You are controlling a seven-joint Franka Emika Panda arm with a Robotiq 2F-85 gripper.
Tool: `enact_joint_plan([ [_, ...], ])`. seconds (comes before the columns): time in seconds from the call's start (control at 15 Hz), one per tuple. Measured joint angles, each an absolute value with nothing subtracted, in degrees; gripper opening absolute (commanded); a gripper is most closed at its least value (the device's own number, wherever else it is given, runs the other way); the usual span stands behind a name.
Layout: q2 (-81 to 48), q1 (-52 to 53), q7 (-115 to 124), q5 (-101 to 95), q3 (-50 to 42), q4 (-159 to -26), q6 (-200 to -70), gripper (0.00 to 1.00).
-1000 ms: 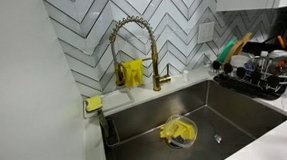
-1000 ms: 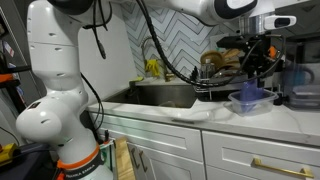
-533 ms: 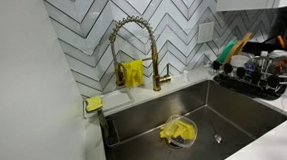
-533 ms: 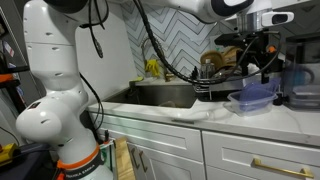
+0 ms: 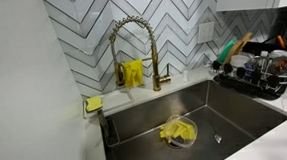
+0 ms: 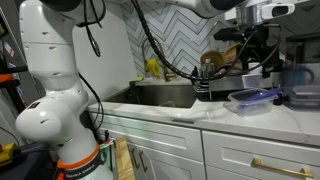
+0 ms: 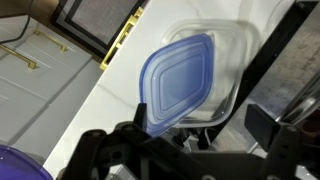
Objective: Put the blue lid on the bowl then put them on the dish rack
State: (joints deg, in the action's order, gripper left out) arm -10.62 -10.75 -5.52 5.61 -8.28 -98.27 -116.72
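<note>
Your pincer [image 6: 250,62] hung spread and empty. The lid [image 7: 180,85] lay directly below it, skewed on the bowl [image 7: 235,45] on the worktop [image 6: 200,112]. Gripping 1 rim could have tipped the loose lid off, and the rack [image 5: 252,81] looked crowded.

White chevron-tiled wall [image 5: 180,18] behind steel sink [image 5: 236,119], white cabinets [image 6: 240,155] below.
</note>
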Motion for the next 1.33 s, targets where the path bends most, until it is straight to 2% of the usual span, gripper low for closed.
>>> enact_joint_plan([
  [0.8,-10.3,-10.9,-5.9,6.2,-8.2,-98.3,-116.6,1.00],
  [1.33,-8.5,-10.9,-26.9,6.7,-7.1,-100.1,-107.8,1.00],
])
